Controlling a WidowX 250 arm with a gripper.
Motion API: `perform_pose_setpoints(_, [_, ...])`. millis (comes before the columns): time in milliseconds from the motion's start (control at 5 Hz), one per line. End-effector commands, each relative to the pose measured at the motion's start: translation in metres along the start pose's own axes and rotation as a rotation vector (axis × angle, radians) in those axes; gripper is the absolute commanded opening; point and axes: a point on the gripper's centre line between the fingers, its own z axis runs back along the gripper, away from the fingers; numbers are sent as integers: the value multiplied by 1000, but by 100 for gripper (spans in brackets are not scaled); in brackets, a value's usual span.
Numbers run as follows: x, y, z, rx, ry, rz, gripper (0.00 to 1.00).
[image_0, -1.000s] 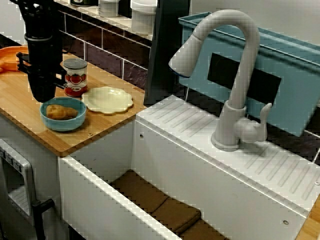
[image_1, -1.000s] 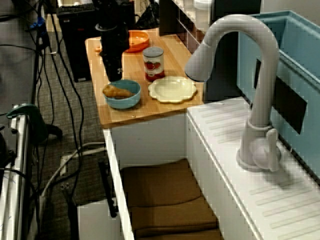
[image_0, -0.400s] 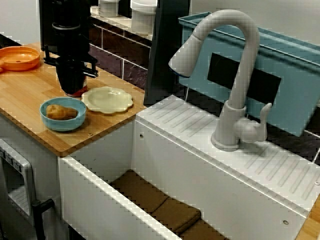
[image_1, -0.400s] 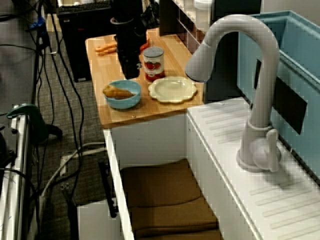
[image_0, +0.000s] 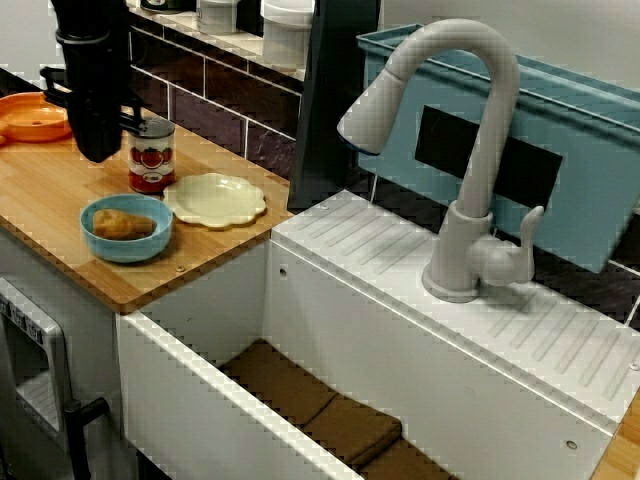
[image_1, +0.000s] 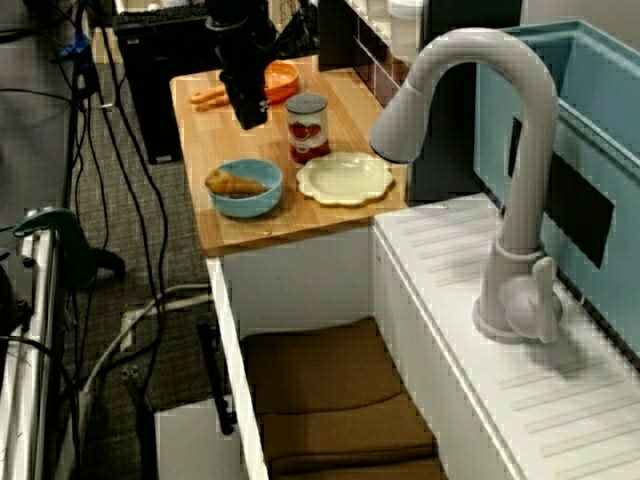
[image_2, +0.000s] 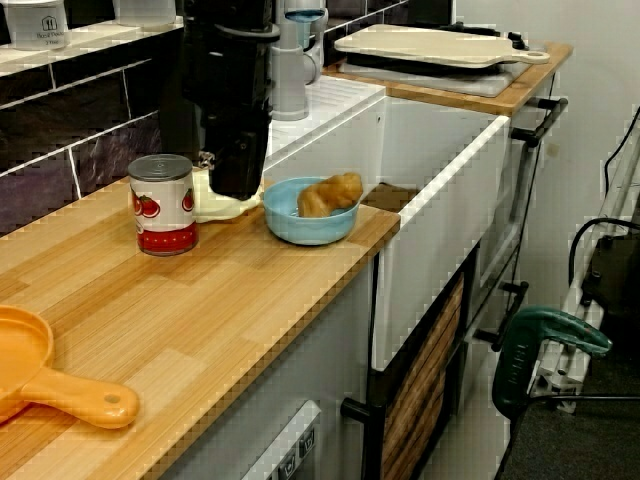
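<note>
The red-labelled tin can (image_0: 151, 155) stands upright on the wooden desk (image_0: 50, 205) and is now in full sight. A moment ago my arm covered it, and I have since risen and drawn away toward the orange pan (image_0: 35, 115). My fingers (image_0: 96, 148) hang just beside the can, pointing straight down; they are closed. The blue bowl (image_0: 125, 248) of fried food and the cream scalloped plate (image_0: 215, 200) sit near.
</note>
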Motion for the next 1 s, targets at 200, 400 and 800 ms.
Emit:
perform_pose_setpoints(200, [-16, 26, -10, 35, -24, 7, 0])
perform_pose_setpoints(400, [-20, 17, -17, 38, -21, -2, 0])
perform_pose_setpoints(800, [-14, 12, -34, 72, -14, 4, 0])
